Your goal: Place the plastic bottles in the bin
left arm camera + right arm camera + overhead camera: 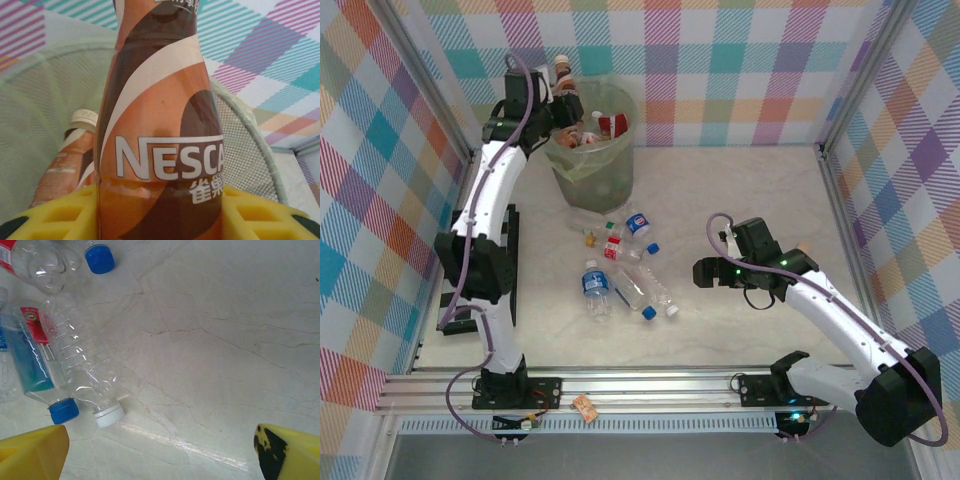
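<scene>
One brown bottle [159,125] hangs clamped in the left gripper [160,212] over the tabletop's far-edge bin [610,165] for release; the right gripper [160,455] gapes empty.

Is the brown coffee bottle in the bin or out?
Out: the brown coffee bottle is clamped between the left gripper's yellow fingers, at the bin's rim, not dropped in.
</scene>
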Controlling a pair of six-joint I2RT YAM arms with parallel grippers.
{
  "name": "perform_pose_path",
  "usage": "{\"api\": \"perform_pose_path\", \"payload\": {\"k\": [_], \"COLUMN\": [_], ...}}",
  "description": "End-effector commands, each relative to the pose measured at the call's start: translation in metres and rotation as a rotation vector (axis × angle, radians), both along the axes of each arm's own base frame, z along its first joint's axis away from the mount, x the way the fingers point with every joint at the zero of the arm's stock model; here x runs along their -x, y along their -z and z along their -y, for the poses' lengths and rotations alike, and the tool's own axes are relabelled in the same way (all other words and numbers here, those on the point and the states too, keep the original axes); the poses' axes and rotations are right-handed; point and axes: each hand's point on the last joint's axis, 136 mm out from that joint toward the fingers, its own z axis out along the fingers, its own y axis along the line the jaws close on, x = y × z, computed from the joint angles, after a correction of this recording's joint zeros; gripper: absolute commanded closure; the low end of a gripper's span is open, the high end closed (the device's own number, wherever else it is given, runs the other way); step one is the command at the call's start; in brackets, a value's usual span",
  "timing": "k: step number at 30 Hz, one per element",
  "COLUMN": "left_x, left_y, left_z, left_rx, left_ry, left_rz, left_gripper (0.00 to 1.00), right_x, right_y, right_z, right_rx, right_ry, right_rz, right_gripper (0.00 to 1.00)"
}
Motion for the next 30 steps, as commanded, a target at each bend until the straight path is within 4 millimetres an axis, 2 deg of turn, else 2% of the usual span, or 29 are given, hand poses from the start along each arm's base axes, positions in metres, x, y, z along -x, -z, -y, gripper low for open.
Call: {"api": "perform_pose_path", "payload": {"k": [1,7,10,11,12,13,15,17,20,25,30], "left_x": [0.011,0.018,0.028,0.032,0.036,0.038,0.04,0.041,0.043,0.046,0.051], "left_y": [0.004,0.048,0.062,0.065,0.066,0.065,0.063,0.061,0.058,0.05,0.039], "left_z": [0.027,0.038,0.041,0.042,0.043,0.044,0.044,0.044,0.046,0.049,0.051], "left_rx": [-0.064,-0.147,-0.2,-0.216,-0.227,-0.232,-0.23,-0.229,-0.228,-0.217,-0.218], "left_ry": [0.118,0.195,0.229,0.244,0.254,0.26,0.264,0.266,0.275,0.291,0.296], "left_rz": [-0.029,-0.149,-0.193,-0.203,-0.205,-0.201,-0.189,-0.186,-0.178,-0.161,-0.139], "left_gripper": [1.0,1.0,0.95,0.91,0.81,0.65,0.45,0.34,0.25,0.17,0.14], "right_x": [0.004,0.004,0.004,0.004,0.003,0.003,0.002,0.001,0.001,0.001,0.001], "right_y": [0.004,0.004,0.003,0.003,0.003,0.002,0.003,0.003,0.004,0.003,0.003], "right_z": [0.006,0.007,0.008,0.008,0.008,0.008,0.006,0.004,0.002,0.003,0.003], "right_rx": [0.013,0.021,0.028,0.029,0.028,0.025,0.021,0.014,0.01,0.011,0.008], "right_ry": [0.016,0.014,0.014,0.014,0.016,0.015,0.014,0.01,0.005,0.007,0.009], "right_rz": [-0.013,-0.011,-0.007,-0.007,-0.006,-0.006,-0.007,-0.012,-0.018,-0.016,-0.018], "right_gripper": [0.05,0.05,0.05,0.05,0.05,0.05,0.05,0.05,0.05,0.05,0.05]}}
